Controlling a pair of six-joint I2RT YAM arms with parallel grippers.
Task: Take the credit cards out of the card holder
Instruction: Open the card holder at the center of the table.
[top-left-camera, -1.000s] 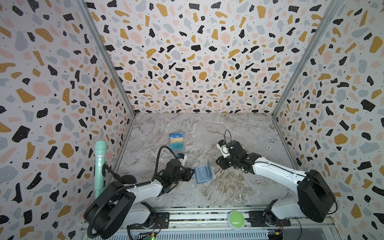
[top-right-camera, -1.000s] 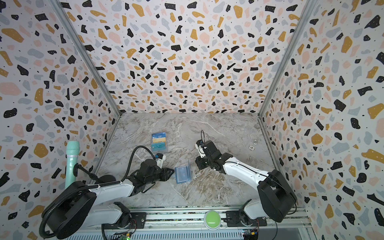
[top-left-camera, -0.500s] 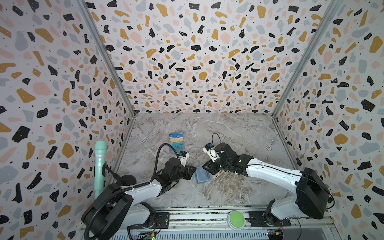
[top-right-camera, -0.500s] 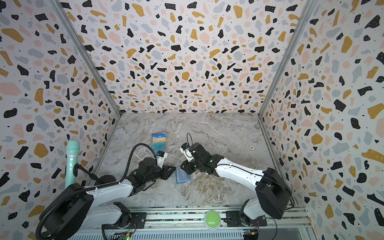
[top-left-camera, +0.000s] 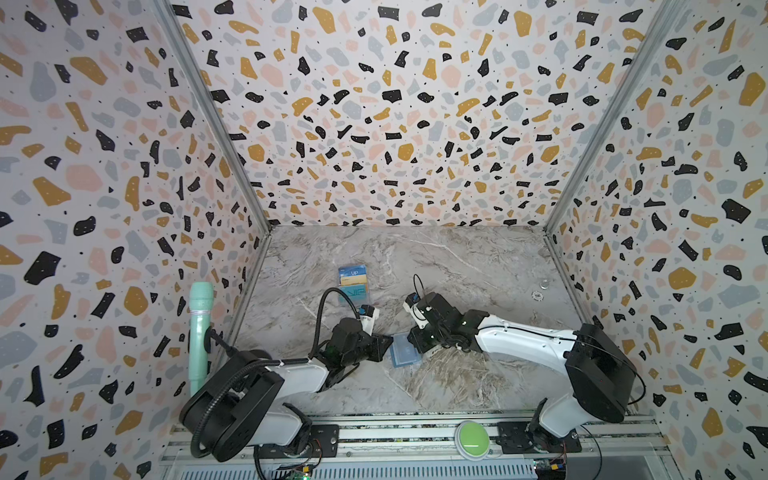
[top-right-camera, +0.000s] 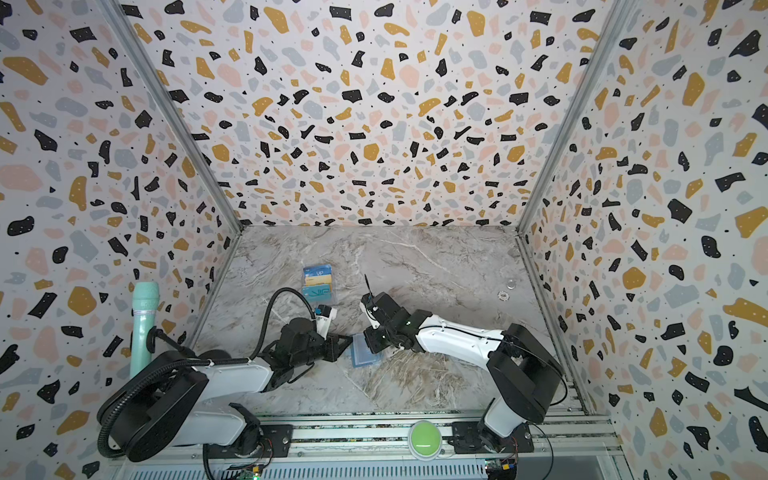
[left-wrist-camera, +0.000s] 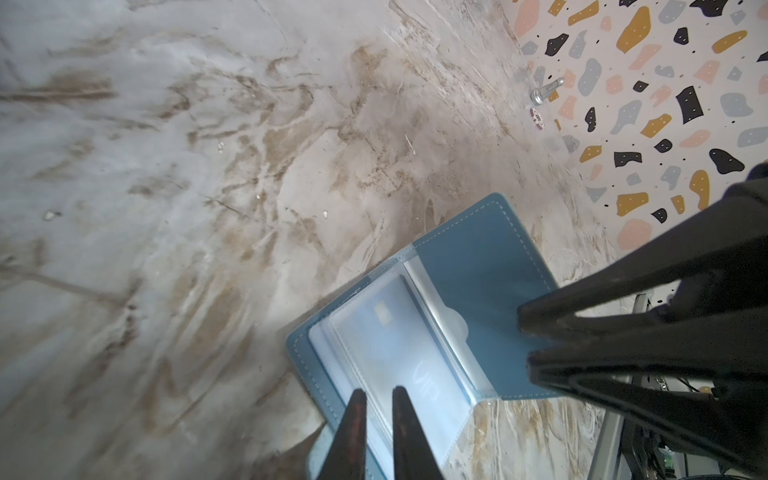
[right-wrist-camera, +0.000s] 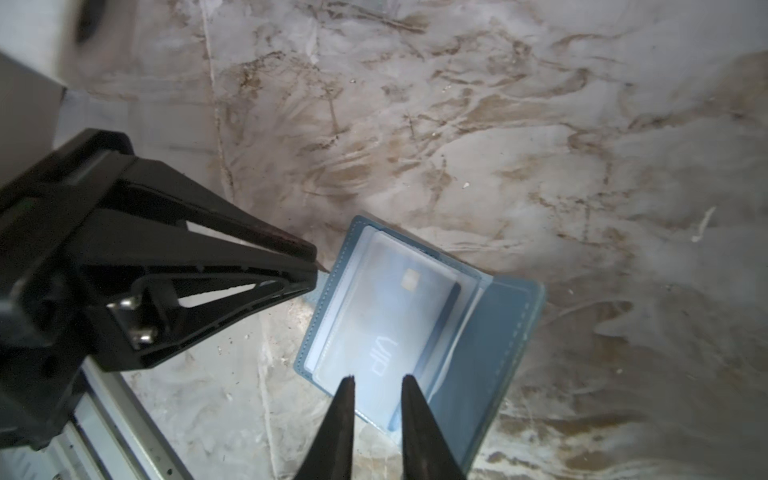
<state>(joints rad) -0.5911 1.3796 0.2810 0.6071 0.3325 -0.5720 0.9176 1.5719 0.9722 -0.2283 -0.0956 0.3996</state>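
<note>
card holder (top-left-camera: 404, 356): one; dusty-blue, leather-like, pale stitching round the rim, rounded corners; booklet shape, lying open with the cover nearer the right arm tilted up, inside face up.
place: front-centre of the table (top-left-camera: 457, 266), between the two gripper tips.
axis: spine and long edges roughly front to back in both top views, slightly skewed; one cover toward the left arm, the other toward the right arm and partly hidden under its fingers.
sleeves (left-wrist-camera: 436, 303): clear glossy plastic, several leaves fanned at the edges; exact count not readable.
credit card (right-wrist-camera: 386, 316): thin flat rectangle, pale blue through the plastic, small chip patch near one end, white "VIP" near the other; long axis parallel to the spine; one readable, with a darker blue edge behind it, second card or not unclear.
left gripper (left-wrist-camera: 379, 392): black tapered fingers narrowed to a slim gap, tips at the outer long edge of the cover nearer the left arm; pinching or only touching, cannot tell.
right gripper (right-wrist-camera: 379, 380): black tapered fingers, partly closed with a visible gap, tips over the sleeve leaves; grasping or not, cannot tell.
card stack (top-left-camera: 353, 284): farther back, well apart from the holder; bright blue face with "VIP", tan band, teal face with "VIP"; count not readable.
table surface: marble print, grey-white with brown veins, scuffed.
small bits: two, near the right wall; metal stud (left-wrist-camera: 545, 89), round reddish disc (left-wrist-camera: 536, 114).
walls (top-left-camera: 374, 124): three, terrazzo print.
front rail: one domed green button (top-left-camera: 472, 439).
mint cylinder (top-left-camera: 200, 332): one, upright by the left wall.
</note>
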